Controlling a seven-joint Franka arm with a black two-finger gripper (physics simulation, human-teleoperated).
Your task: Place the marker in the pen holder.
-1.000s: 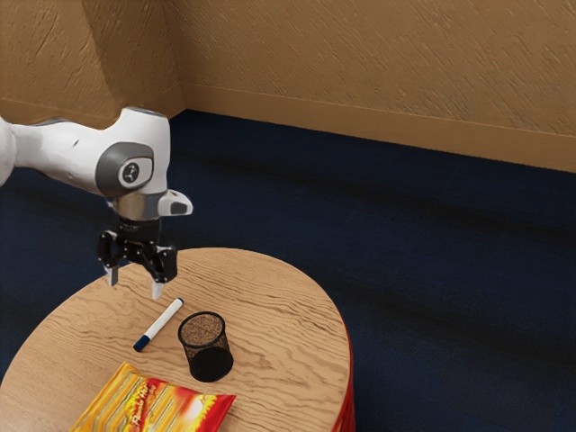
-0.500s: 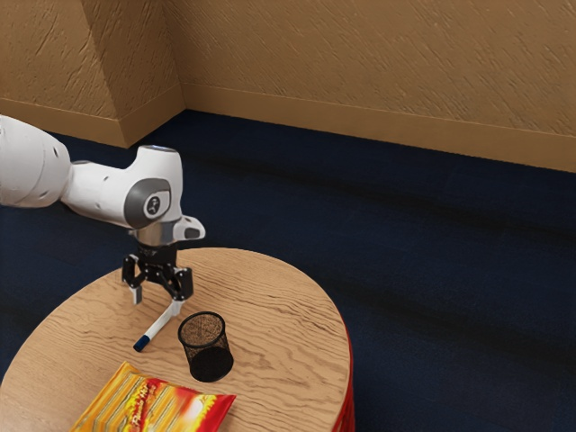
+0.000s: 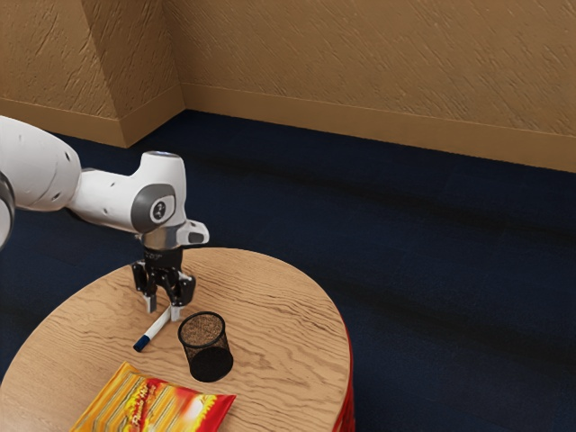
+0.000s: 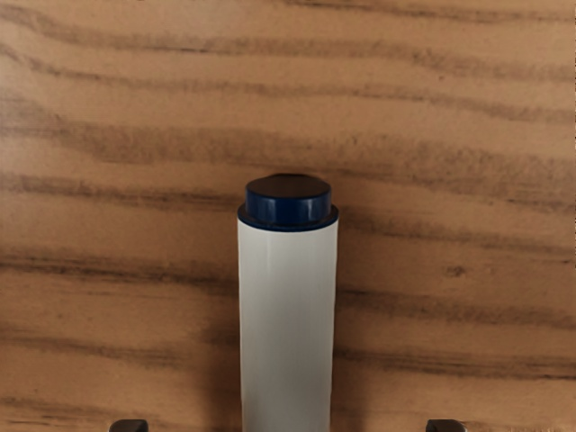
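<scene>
Standing left of centre in the exterior view, the tool (image 3: 164, 310) has its fingers apart, one to each side of the marker (image 3: 154, 332). The marker lies flat on the worktop (image 3: 279, 297), slanting from its navy cap (image 3: 141, 343) at lower left up to the tool, the barrel running square across the line between the fingertips. So closing should pinch it across its width, near the end away from the cap; a grip that near the end might let it droop. The pen holder (image 3: 205, 347) stands upright just beside, toward the lower right of the tool, close enough that a finger could knock it. The exterior view supplies cap and holder; the wrist view adds the blue end plug (image 4: 288, 205) and bare wood between barrel and either fingertip.
</scene>
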